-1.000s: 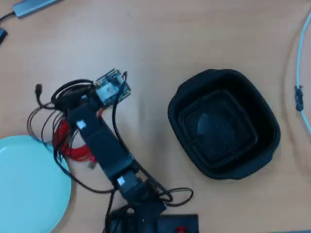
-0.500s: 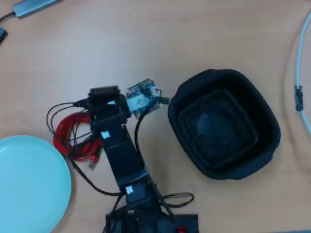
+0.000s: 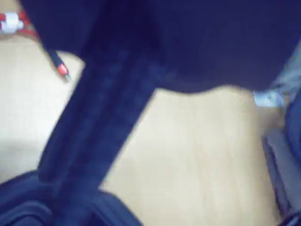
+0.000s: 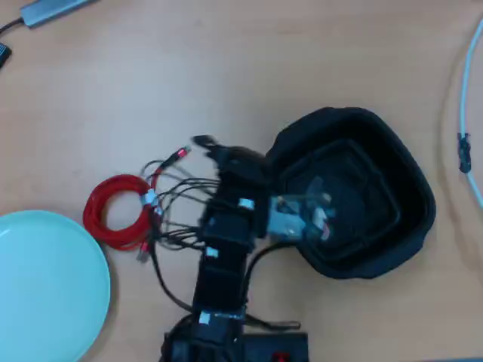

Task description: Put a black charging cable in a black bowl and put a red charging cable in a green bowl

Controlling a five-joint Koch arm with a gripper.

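Observation:
In the overhead view my gripper (image 4: 232, 160) hangs at the left rim of the black bowl (image 4: 392, 188), apparently shut on the black charging cable (image 4: 177, 188). The cable's strands trail left from the gripper, and one plug of the red cable, with a red mark, points up-right. The bowl holds nothing I can make out. The red charging cable (image 4: 113, 211) lies coiled on the table between the arm and the green bowl (image 4: 45, 279). The wrist view is blurred: a dark finger (image 3: 94, 122) crosses it, with the red cable's red-marked plug (image 3: 61, 68) and a bit of that cable (image 3: 11, 21) at the top left.
A pale cable (image 4: 472, 113) with a small connector runs down the table's right side. A grey hub (image 4: 53, 9) lies at the top left. The arm's base (image 4: 226, 343) and its loose wires sit at the bottom edge.
The arm has swung right from beside the green bowl to the black bowl's left rim. The black cable came away from the red coil with it. The red coil now lies uncovered.

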